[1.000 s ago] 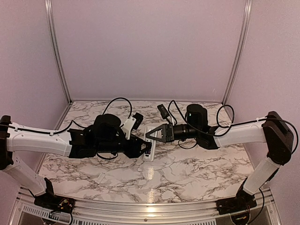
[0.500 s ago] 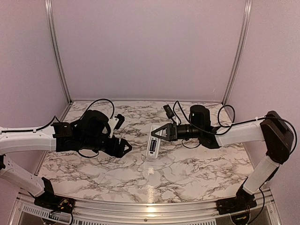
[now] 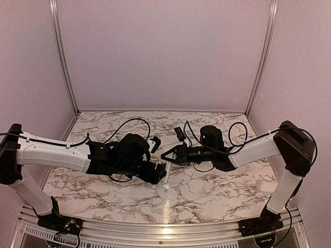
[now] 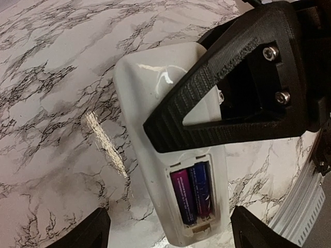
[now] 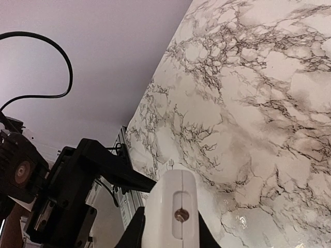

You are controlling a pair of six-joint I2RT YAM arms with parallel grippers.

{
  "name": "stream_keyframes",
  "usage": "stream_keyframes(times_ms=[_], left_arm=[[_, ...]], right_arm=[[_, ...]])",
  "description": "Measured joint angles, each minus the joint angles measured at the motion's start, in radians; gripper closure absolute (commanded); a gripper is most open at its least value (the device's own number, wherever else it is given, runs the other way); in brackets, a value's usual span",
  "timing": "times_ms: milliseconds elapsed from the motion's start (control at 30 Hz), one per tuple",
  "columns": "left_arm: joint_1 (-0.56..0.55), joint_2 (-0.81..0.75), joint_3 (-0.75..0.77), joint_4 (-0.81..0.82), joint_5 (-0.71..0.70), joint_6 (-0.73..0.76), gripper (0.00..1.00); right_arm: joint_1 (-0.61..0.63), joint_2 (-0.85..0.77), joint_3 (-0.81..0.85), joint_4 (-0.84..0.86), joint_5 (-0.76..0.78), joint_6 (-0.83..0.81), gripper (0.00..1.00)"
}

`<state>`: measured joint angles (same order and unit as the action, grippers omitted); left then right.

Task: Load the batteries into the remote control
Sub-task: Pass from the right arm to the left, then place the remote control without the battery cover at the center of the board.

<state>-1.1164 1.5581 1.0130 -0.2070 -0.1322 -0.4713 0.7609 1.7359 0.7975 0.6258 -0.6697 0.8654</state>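
A white tabletop (image 3: pixel 207 191) veined with grey and black marbling fills the bottom of the booth. Plain lilac walls (image 3: pixel 165 51) close it in behind and at both sides, joined by slanting aluminium posts (image 3: pixel 62 57). A metal rail (image 3: pixel 165 231) edges the near side, and a bright streak of glare (image 3: pixel 166 206) lies on the marble.

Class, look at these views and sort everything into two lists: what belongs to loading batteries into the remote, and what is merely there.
Belongs to the job:
remote control, back up, compartment open
two batteries seated in it
right arm's fingers, gripping the remote
left arm's fingers, open

Merely there:
marble tabletop
aluminium edge rail
back wall
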Motion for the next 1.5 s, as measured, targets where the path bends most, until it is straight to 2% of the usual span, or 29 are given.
stream_keyframes(times_ms=[200, 400, 600, 700, 933, 1000, 1167, 1233, 1333, 1500], left_arm=[[-0.003, 0.069, 0.024, 0.026, -0.016, -0.05, 0.19], [-0.003, 0.105, 0.043, 0.059, -0.021, -0.066, 0.27], [-0.004, 0.151, 0.106, 0.048, -0.034, -0.06, 0.49], [-0.002, 0.159, 0.117, 0.039, -0.047, -0.084, 0.56], [0.004, 0.159, 0.121, -0.024, -0.052, -0.016, 0.58], [0.008, 0.158, 0.121, -0.061, -0.05, 0.023, 0.57], [0.025, 0.158, 0.122, -0.176, -0.015, 0.142, 0.57], [0.03, 0.167, 0.128, -0.231, 0.013, 0.193, 0.57], [0.032, 0.206, 0.153, -0.293, 0.052, 0.26, 0.57], [0.032, 0.318, 0.224, -0.376, 0.097, 0.356, 0.56]], right_arm=[[0.015, 0.002, -0.001, 0.027, 0.04, 0.027, 1.0], [0.027, 0.002, -0.004, 0.043, 0.051, 0.047, 0.99], [0.029, 0.007, -0.006, 0.062, 0.052, 0.059, 0.96], [0.029, 0.007, -0.01, 0.071, 0.064, 0.052, 0.81], [-0.012, -0.006, -0.033, 0.051, 0.043, 0.032, 0.37], [-0.05, -0.032, -0.053, 0.016, 0.04, 0.016, 0.29], [-0.136, -0.189, -0.076, -0.164, 0.104, -0.115, 0.17], [-0.144, -0.274, -0.074, -0.243, 0.161, -0.19, 0.13], [-0.143, -0.382, -0.071, -0.33, 0.251, -0.278, 0.02], [-0.149, -0.532, -0.074, -0.397, 0.375, -0.367, 0.01]])
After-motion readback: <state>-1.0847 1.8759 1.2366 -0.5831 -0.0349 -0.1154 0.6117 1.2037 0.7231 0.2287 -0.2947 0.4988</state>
